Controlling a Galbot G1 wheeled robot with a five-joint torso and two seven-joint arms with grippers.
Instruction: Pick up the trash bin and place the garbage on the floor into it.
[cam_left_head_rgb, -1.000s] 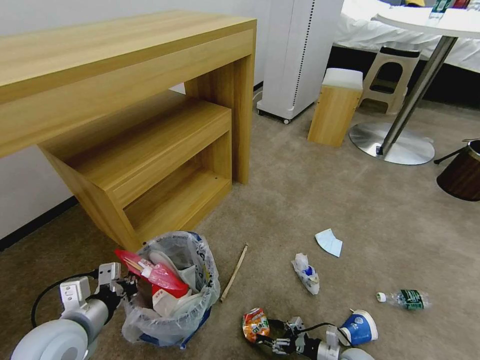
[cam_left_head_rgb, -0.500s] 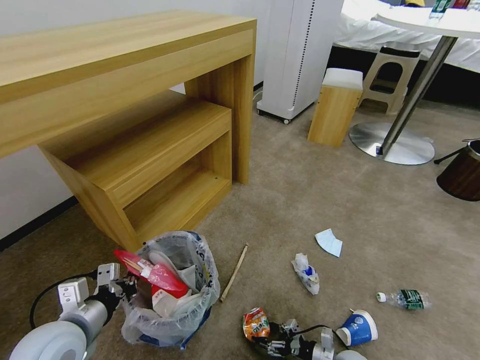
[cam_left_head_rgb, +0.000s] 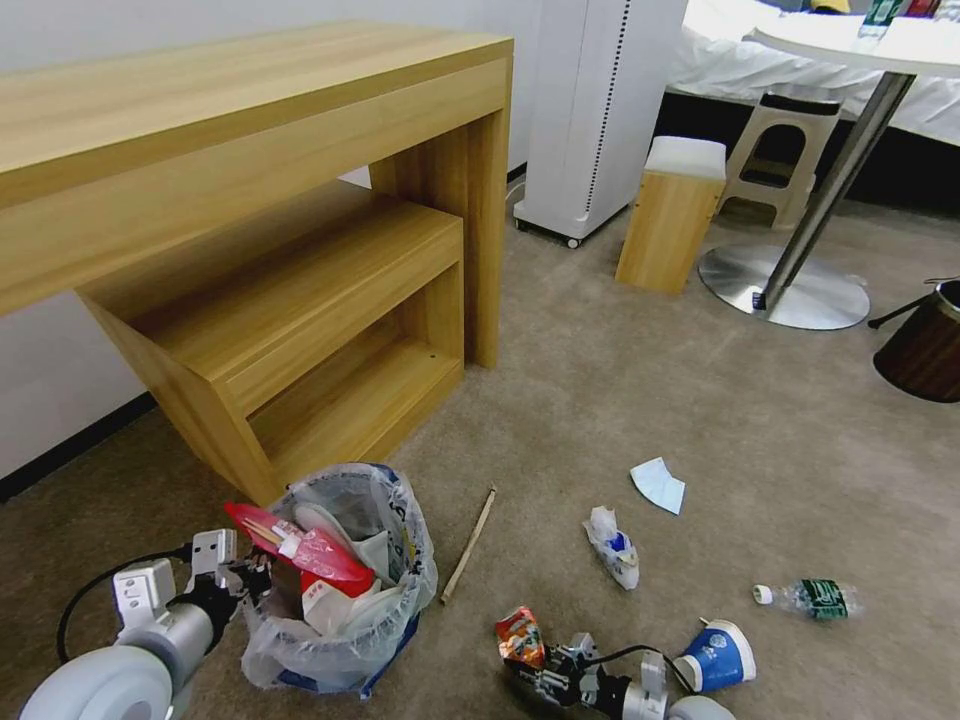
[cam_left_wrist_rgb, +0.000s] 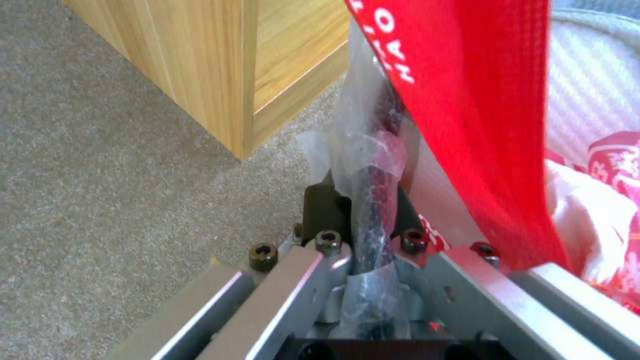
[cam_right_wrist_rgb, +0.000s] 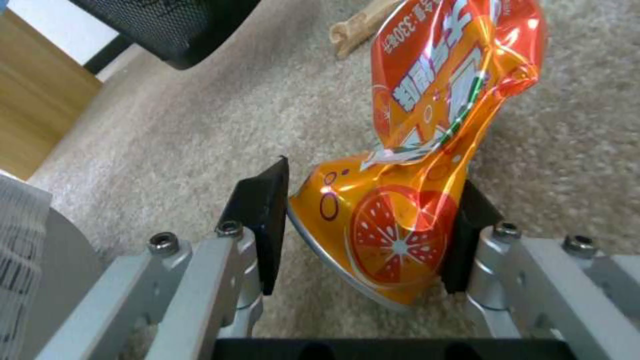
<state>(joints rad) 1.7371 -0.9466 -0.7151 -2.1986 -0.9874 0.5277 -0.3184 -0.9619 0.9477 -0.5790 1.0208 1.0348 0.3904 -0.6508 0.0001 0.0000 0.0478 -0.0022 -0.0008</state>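
The trash bin (cam_left_head_rgb: 345, 600), lined with a crinkled clear bag, stands on the carpet at the lower left, stuffed with a red wrapper (cam_left_head_rgb: 318, 548) and white litter. My left gripper (cam_left_head_rgb: 255, 580) is shut on its rim; up close the fingers pinch rim and bag (cam_left_wrist_rgb: 365, 200) beside the red wrapper (cam_left_wrist_rgb: 467, 125). My right gripper (cam_left_head_rgb: 545, 672) is closing on the crushed orange can (cam_left_head_rgb: 522, 635), which sits tilted between the black pads (cam_right_wrist_rgb: 267, 215). More garbage lies around: a wooden stick (cam_left_head_rgb: 470, 545), crumpled plastic bag, pale blue paper (cam_left_head_rgb: 658, 485), clear bottle (cam_left_head_rgb: 808, 598) and blue cup (cam_left_head_rgb: 715, 658).
A wooden desk with a lower shelf (cam_left_head_rgb: 300, 260) stands just behind the bin. Farther back are a white appliance (cam_left_head_rgb: 590, 110), a wooden stool (cam_left_head_rgb: 670, 210) and a round table's metal base (cam_left_head_rgb: 785, 290). A brown bin (cam_left_head_rgb: 925, 345) sits at the right edge.
My right gripper has shifted left and is closing on the orange can, which has tipped up from lying flat. The left arm and the bin have barely moved.
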